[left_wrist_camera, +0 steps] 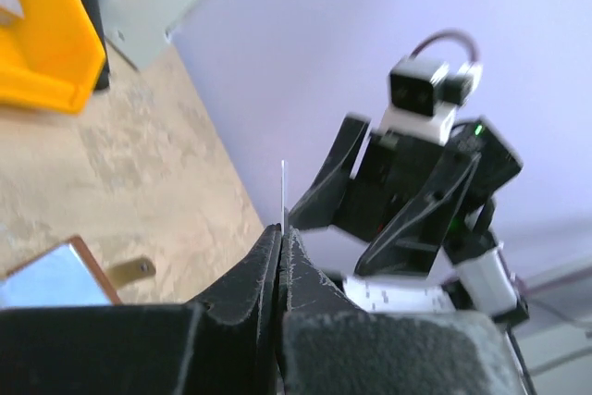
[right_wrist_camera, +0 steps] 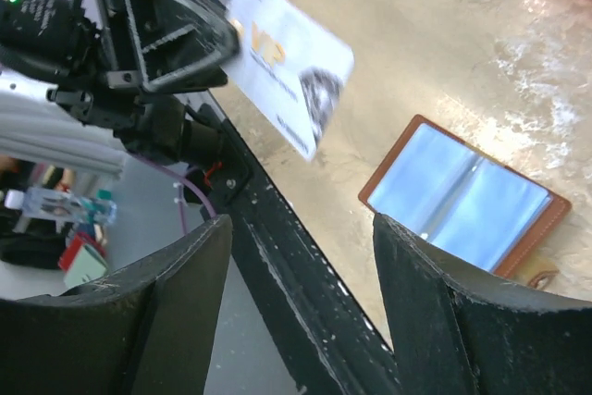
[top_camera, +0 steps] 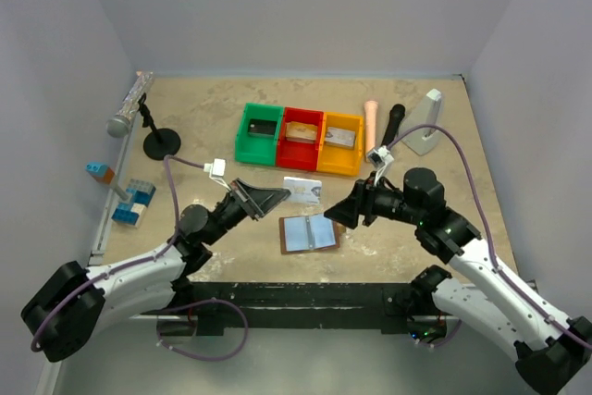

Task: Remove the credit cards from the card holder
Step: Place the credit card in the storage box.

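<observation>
One card is judged to be out of its pocket and in mid-transfer. Nearest, below and between both claws, the card holder lies open on the table, grey-blue lining upward. Above it, a silvery card is clenched by its edge in the left claw, that arm stretched well above the table toward the centre. The right claw faces it, spread wide, with nothing grasped. Beyond the claws stand the green bin, red bin and yellow bin. Next, a handover to the right claw is called for.
</observation>
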### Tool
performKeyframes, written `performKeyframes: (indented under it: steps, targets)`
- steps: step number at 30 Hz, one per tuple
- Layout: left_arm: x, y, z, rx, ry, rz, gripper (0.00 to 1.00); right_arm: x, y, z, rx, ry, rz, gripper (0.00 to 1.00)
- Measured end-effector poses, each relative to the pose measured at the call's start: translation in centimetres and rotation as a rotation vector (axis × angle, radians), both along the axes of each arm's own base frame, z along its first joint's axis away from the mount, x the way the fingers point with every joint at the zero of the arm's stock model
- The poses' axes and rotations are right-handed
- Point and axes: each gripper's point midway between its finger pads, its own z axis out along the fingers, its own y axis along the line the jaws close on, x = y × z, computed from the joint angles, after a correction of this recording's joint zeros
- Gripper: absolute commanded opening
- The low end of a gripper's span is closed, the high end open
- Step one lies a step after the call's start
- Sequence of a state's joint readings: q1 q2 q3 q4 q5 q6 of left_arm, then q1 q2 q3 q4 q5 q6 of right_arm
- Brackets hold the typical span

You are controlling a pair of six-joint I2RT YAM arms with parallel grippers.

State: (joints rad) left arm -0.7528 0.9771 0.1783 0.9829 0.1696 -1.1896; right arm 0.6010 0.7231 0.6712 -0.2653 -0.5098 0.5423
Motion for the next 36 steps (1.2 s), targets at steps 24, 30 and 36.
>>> performKeyframes:
  steps: [24,30,36]
  targets:
    - [3.3,1.7,2.7,-0.112,0.032,0.196,0.00,4.2,4.3,2.3,0.316,0.123,-0.062,0.49]
    - [3.0,1.5,3.2,-0.132,0.024,0.183,0.00,4.3,4.4,2.7,0.336,0.121,-0.061,0.38]
    - [2.8,1.3,3.3,-0.142,0.027,0.173,0.00,4.7,4.7,2.4,0.341,0.146,-0.066,0.25]
